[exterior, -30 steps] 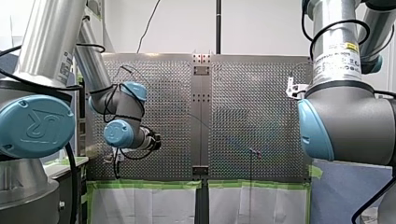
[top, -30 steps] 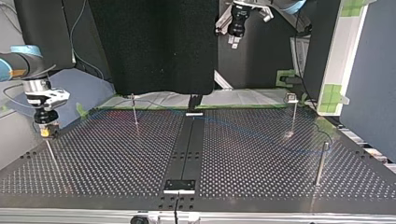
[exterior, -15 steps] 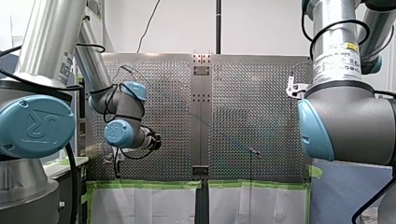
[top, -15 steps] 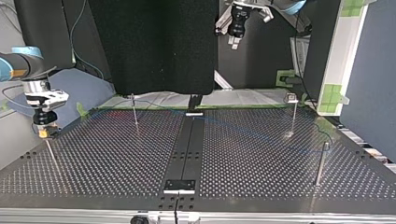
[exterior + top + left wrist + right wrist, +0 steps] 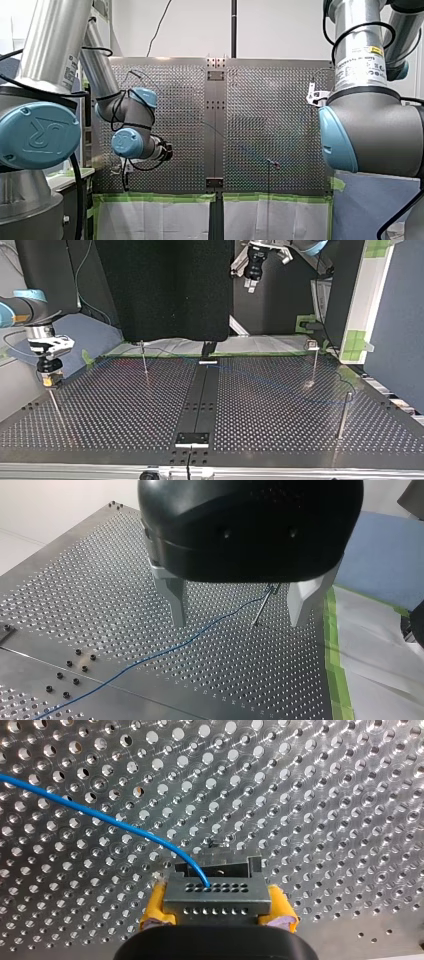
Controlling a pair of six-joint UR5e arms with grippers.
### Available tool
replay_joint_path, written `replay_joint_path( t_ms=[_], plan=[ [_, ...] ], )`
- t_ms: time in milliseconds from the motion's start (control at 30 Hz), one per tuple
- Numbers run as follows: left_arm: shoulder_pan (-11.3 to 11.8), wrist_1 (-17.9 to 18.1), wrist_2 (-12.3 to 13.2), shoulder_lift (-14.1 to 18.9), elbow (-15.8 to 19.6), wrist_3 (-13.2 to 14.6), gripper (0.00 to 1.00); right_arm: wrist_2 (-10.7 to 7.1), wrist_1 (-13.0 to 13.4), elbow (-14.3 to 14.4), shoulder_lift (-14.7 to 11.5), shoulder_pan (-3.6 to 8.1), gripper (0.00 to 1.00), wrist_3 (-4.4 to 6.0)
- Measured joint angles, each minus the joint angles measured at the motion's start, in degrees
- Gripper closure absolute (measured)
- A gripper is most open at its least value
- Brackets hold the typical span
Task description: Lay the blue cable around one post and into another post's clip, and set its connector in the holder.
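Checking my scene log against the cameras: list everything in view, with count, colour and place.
blue cable: one, blue, lying across the table
connector: one, grey, gripped at the cable's end
posts: four, metal, upright on the table
perforated table: one, metallic, under everything
green tape: strips, green, along the table's edge
left end effector: one, black with metal fingers, open, over the table
right end effector: one, yellow pads, shut on the connector
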State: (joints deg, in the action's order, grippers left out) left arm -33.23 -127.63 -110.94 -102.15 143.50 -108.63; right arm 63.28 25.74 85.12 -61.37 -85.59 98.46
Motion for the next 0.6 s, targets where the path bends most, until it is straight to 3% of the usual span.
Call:
replay_joint_path(
  t_ms=[600],
  plan=[
    [0.02, 0.09, 0.36, -0.01, -0.05, -0.09, 0.0, -1.55, -1.42, -1.61, 0.39, 0.24, 1.0, -1.07]
  ],
)
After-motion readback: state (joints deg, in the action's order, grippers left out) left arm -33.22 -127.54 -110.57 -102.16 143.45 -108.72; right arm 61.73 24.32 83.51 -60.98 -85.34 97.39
